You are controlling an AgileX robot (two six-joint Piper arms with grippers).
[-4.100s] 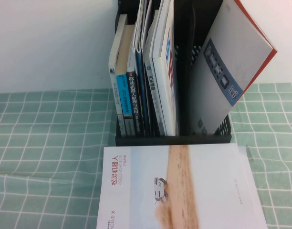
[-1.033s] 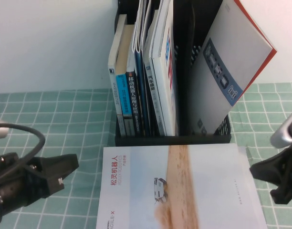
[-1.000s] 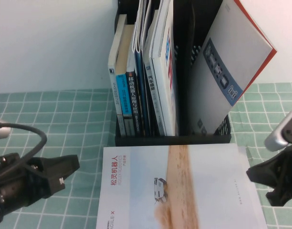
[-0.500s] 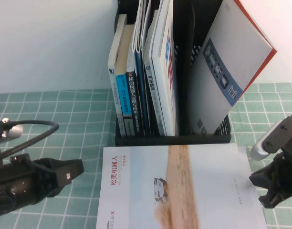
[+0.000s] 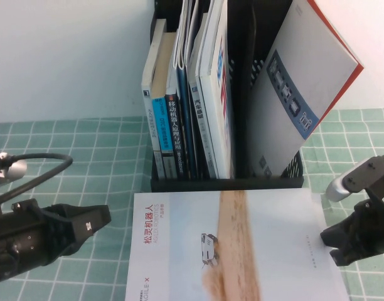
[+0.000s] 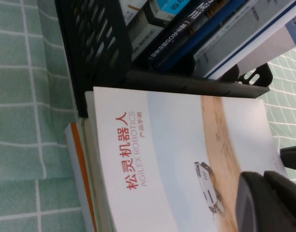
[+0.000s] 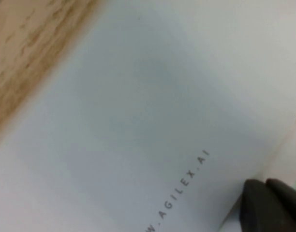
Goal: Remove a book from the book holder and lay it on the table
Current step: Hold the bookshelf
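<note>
The book [image 5: 305, 88], white-grey with a slate-blue picture band and a red-orange back edge, leans tilted in the right slot of the black book holder [image 5: 229, 183]. The holder stands on the green grid table [image 5: 85, 144]. My left gripper [image 5: 103, 221] is shut and empty, high at the left, just beside a white booklet lying flat; in the left wrist view this gripper [image 6: 264, 180] hovers over that cover. My right gripper [image 5: 330, 241] is shut and empty at the flat booklet's right edge; the right wrist view has it [image 7: 264, 186] at the page edge.
A white booklet with a sandy band and red characters [image 5: 242, 244] lies flat in front of the holder, on top of an orange-edged booklet [image 6: 80, 169]. Several upright books [image 5: 186, 113] fill the holder's left slots. A white wall rises behind.
Both arms came into view and moved inward. The left gripper edged right toward the flat booklet; the right gripper shifted left and down to its right edge. The books have not moved.
</note>
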